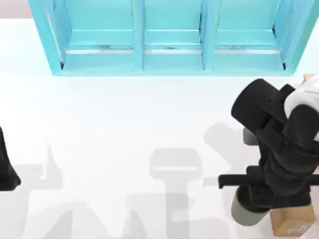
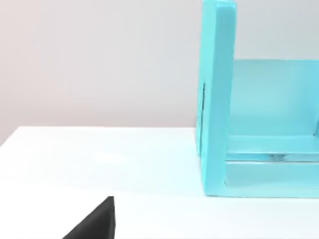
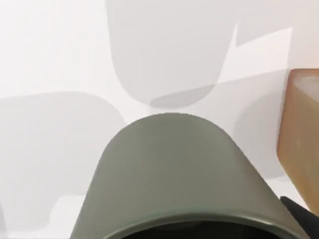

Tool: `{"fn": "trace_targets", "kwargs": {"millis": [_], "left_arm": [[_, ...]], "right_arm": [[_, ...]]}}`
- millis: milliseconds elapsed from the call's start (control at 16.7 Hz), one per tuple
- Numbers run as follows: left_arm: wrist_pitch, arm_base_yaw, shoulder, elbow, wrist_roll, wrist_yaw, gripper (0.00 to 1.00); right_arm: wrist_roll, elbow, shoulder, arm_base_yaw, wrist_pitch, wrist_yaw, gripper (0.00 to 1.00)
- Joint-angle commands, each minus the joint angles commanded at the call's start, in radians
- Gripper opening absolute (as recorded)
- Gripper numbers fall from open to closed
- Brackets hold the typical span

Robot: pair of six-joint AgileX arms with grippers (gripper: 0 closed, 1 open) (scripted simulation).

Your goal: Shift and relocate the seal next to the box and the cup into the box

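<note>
The olive-grey cup [image 1: 243, 213] is near the table's front right corner, and its wall [image 3: 169, 174] looms close in the right wrist view. My right gripper [image 1: 258, 200] sits right over it and is shut on the cup; a dark fingertip [image 3: 300, 215] shows at the rim. A darker shadow lies apart from the cup's base, so it seems slightly off the table. The tan wooden seal [image 1: 294, 222] [image 3: 301, 134] stands just to the cup's right. A tan sliver at the right edge may be the box [image 1: 310, 77], mostly hidden by the arm.
The turquoise shelf cabinet [image 1: 169, 40] [image 2: 219, 99] spans the back of the table. My left arm [image 1: 6, 172] stays parked at the left edge, with a dark tip [image 2: 94, 225] in its wrist view. White tabletop [image 1: 124, 129] stretches between the arms.
</note>
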Motion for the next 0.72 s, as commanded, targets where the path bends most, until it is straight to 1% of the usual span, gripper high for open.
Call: {"fn": "trace_targets", "kwargs": {"millis": [180,300,720], "left_arm": [[0.0,0.0,0.0,0.0,0.0,0.0,1.0],[0.0,0.0,0.0,0.0,0.0,0.0,1.0],[0.0,0.0,0.0,0.0,0.0,0.0,1.0]], "right_arm": [[-0.101,0.018,-0.122,-0.097,-0.147,0.0,0.0],[-0.147,0.027,-0.176,-0.142,-0.201,-0.001,0.0],[-0.161,0.028,-0.183,-0.149,-0.211,0.003,0.0]]}}
